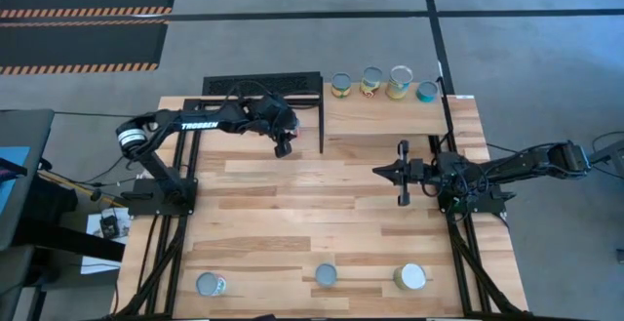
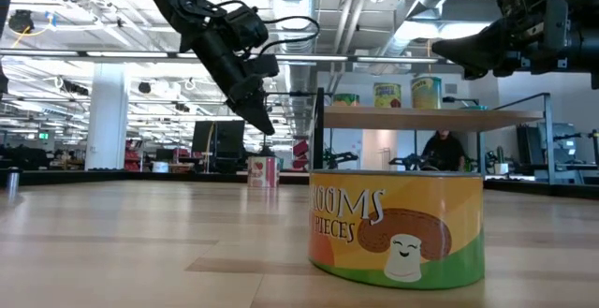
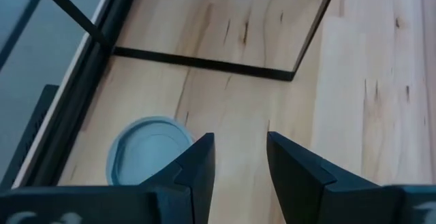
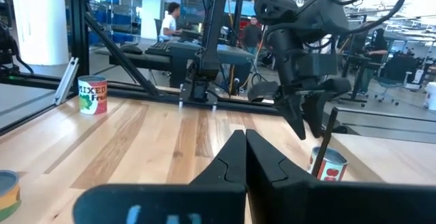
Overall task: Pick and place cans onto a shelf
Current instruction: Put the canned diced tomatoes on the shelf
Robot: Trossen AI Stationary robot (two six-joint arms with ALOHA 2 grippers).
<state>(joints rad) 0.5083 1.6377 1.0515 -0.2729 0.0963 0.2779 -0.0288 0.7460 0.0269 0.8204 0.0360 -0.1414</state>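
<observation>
Dark left pincer (image 1: 283, 148) hangs over the far side of the counter (image 1: 292, 233), just left of the shelf (image 1: 385, 116), fingers parted by a narrow gap with nothing between them. In the left wrist view a silvery can top (image 3: 148, 149) lies just beside one fingertip (image 3: 201, 157), partly hidden behind it; in the low view this red-labelled can (image 2: 265, 170) stands below the pincer, label too small to read. Arm lettering reads TROSSEN.

Right pincer (image 1: 376, 171) hovers mid-counter, fingers pressed together, empty.

Four cans on the shelf's far edge (image 1: 341, 85), (image 1: 370, 80), (image 1: 400, 81), (image 1: 426, 92); labels unreadable from above. The low view shows one only as a sliver.

Three more cans along the counter's near edge: left (image 1: 210, 284), middle (image 1: 326, 275), right (image 1: 410, 277). Nearest one in the low view (image 2: 397, 226) shows a cartoon mushroom and cut-off text "OOMS / PIECES". In the right wrist view a can (image 4: 92, 96) reads "MIXED FRU...", rest cut off.

Black perforated rack (image 1: 263, 85) at the far edge, behind the left arm. Person (image 2: 443, 151) in the room, partly hidden behind the shelf.
</observation>
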